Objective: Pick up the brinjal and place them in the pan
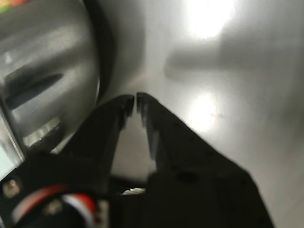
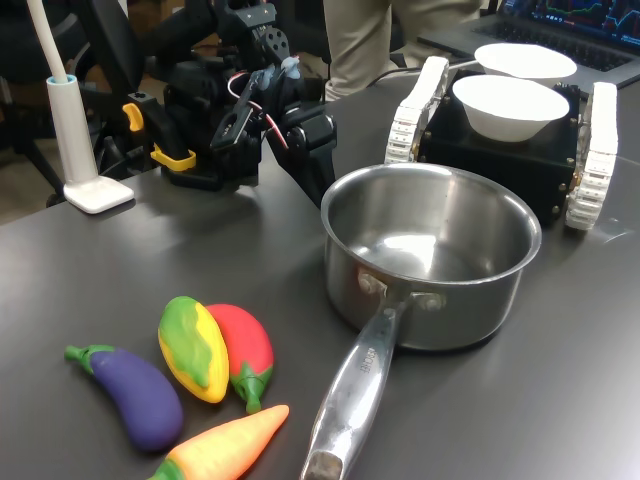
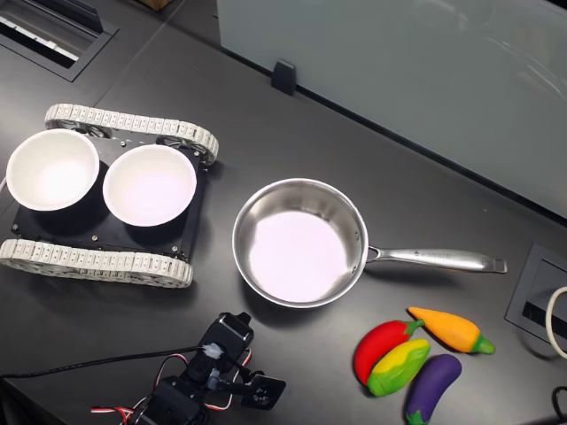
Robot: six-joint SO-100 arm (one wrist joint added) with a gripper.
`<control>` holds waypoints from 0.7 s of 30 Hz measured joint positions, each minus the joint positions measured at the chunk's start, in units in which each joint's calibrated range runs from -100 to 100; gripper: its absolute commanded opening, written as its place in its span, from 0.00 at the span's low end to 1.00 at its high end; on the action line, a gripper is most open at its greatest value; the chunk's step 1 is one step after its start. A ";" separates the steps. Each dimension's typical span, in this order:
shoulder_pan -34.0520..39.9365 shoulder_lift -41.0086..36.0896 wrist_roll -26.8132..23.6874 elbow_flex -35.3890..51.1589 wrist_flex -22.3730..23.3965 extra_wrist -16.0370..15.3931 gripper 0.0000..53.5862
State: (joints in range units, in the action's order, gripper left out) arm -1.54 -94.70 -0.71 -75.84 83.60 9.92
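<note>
The purple brinjal (image 2: 135,395) with its green cap lies on the dark table, at the first exterior view's lower left and the second exterior view's lower right (image 3: 434,382). The steel pan (image 2: 430,250) stands mid-table with nothing in it (image 3: 301,243), its long handle (image 3: 434,259) pointing towards the vegetables. My black gripper (image 1: 135,100) is shut with nothing between its fingertips, low over the table just beside the pan's outer wall (image 1: 47,80). In the first exterior view the gripper (image 2: 322,185) dips behind the pan's far rim, well away from the brinjal.
A yellow-green pepper (image 2: 192,350), a red chilli (image 2: 245,345) and an orange carrot (image 2: 225,450) lie beside the brinjal. Two white bowls (image 3: 53,170) (image 3: 149,184) sit on a black tracked vehicle (image 3: 97,261). A white lamp base (image 2: 95,190) and a person's legs (image 2: 360,40) stand behind.
</note>
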 measured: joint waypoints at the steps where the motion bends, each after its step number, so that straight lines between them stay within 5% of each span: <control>1: 0.00 0.00 0.00 0.27 0.34 0.00 0.00; 21: -1.21 5.81 3.91 19.82 10.71 -0.09 0.00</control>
State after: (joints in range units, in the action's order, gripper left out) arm -2.75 -88.89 3.20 -56.02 94.31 9.83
